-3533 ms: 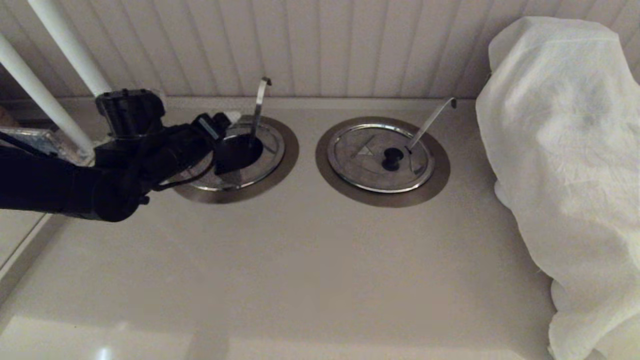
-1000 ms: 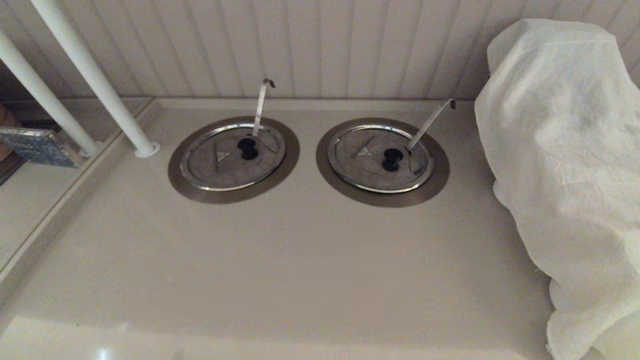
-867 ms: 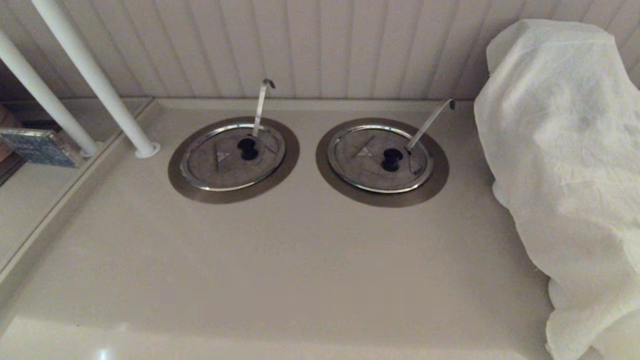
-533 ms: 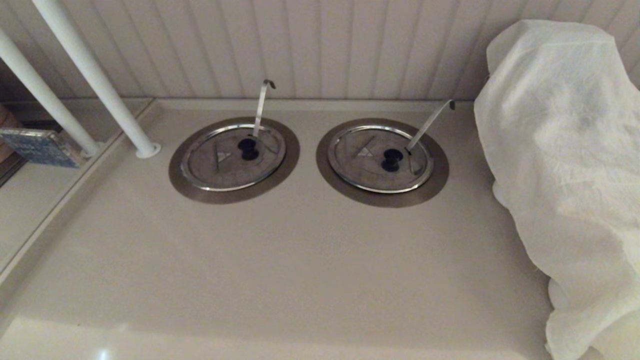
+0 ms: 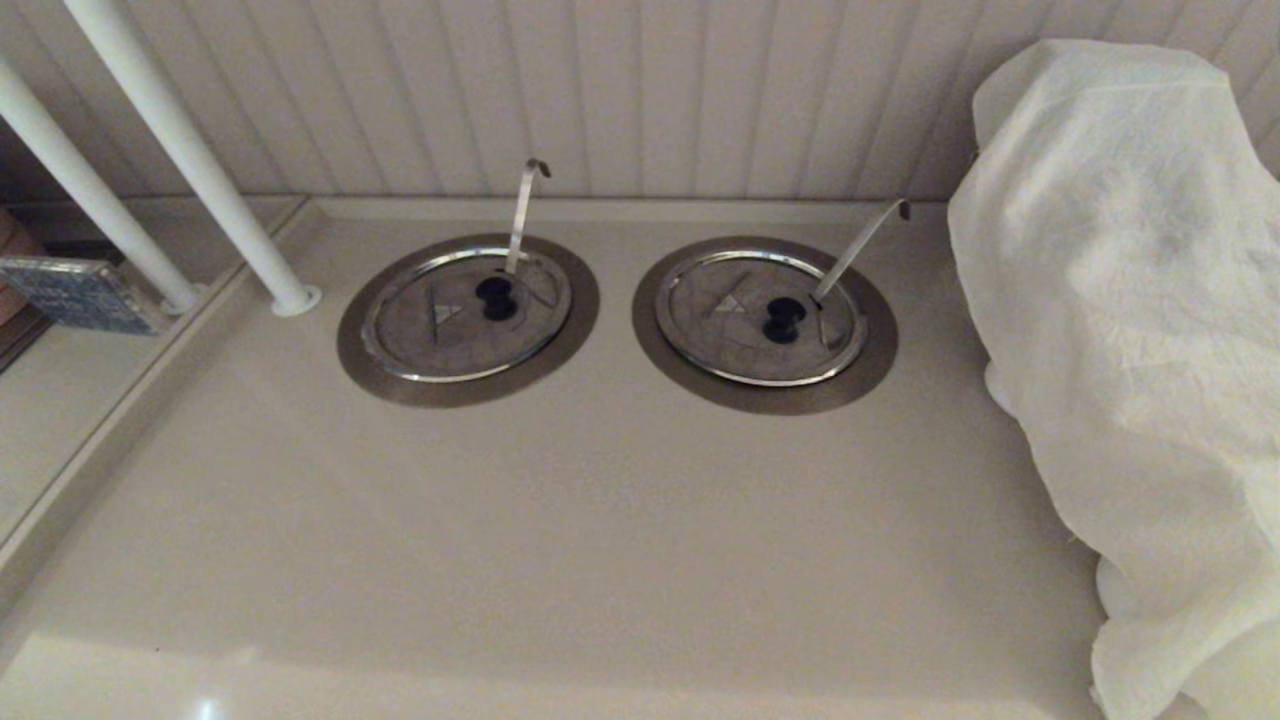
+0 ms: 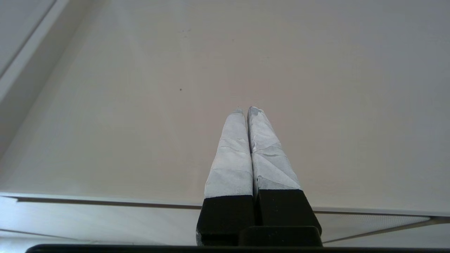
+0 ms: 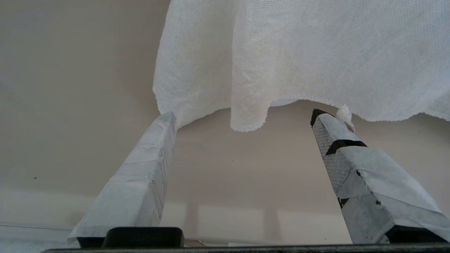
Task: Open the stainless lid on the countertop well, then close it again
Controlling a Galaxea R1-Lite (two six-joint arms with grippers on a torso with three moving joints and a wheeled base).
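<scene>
The stainless lid (image 5: 440, 330) lies flat and closed on the countertop well (image 5: 360, 362), the left of two rings. Its black knob (image 5: 496, 297) sits beside the near-upright ladle handle (image 5: 522, 205). No arm shows in the head view. In the left wrist view my left gripper (image 6: 246, 109) is shut with nothing in it, over bare beige counter near the front edge. My right gripper (image 7: 242, 117) stands open and empty near the hem of a white cloth (image 7: 299, 52).
A twin lid (image 5: 730, 335) with a far-leaning ladle handle (image 5: 860, 243) lies in the right ring. The large white cloth (image 5: 1130, 330) covers something at the right. Two white poles (image 5: 190, 160) rise at the back left beside a lower ledge (image 5: 60, 420).
The left arm, which was at the left lid 3.5 s ago, has drawn back out of the head view. Over the last second nothing in the head view has moved.
</scene>
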